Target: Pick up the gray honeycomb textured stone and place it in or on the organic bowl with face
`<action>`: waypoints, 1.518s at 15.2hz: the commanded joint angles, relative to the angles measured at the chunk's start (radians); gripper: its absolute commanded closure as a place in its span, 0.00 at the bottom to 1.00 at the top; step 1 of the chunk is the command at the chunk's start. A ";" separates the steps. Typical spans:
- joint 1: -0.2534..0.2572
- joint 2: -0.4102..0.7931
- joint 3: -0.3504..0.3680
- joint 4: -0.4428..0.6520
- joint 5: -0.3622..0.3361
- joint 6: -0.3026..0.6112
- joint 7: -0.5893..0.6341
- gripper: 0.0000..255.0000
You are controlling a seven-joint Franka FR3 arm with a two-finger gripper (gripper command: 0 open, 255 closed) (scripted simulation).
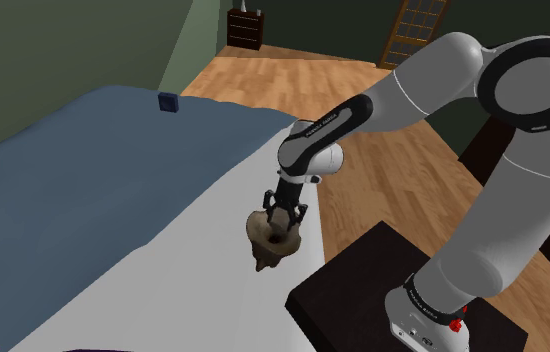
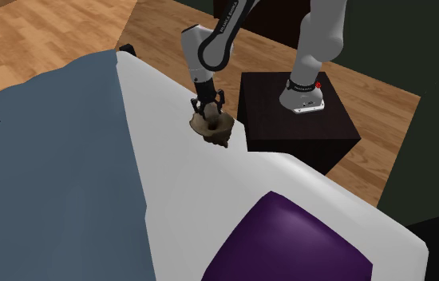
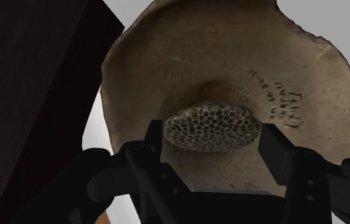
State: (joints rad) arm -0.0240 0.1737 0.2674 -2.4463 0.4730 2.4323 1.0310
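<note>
The black gripper (image 3: 213,132) points down, its 2 fingers (image 3: 151,143) pinching the gray honeycomb-textured stone (image 3: 212,126) from either side. The stone is held above the hollow of the tan organic bowl (image 3: 231,57), over its centre, beside some dark markings on the inner wall. The bowl rests on the white sheet (image 1: 163,290) at the bed's edge, just beside the dark stand (image 1: 363,290). A blue blanket (image 1: 93,170) covers the bed's far side, and a purple patch (image 2: 290,239) lies on the sheet, well apart from the bowl.
</note>
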 commanded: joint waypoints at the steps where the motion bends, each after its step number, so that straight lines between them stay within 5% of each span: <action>1: -0.001 -0.025 -0.001 0.001 -0.004 -0.025 0.009 1.00; 23: -0.004 -0.269 -0.002 0.064 -0.035 -0.316 0.119 1.00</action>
State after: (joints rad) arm -0.0329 -0.0834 0.2607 -2.3886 0.4363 2.1305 1.1362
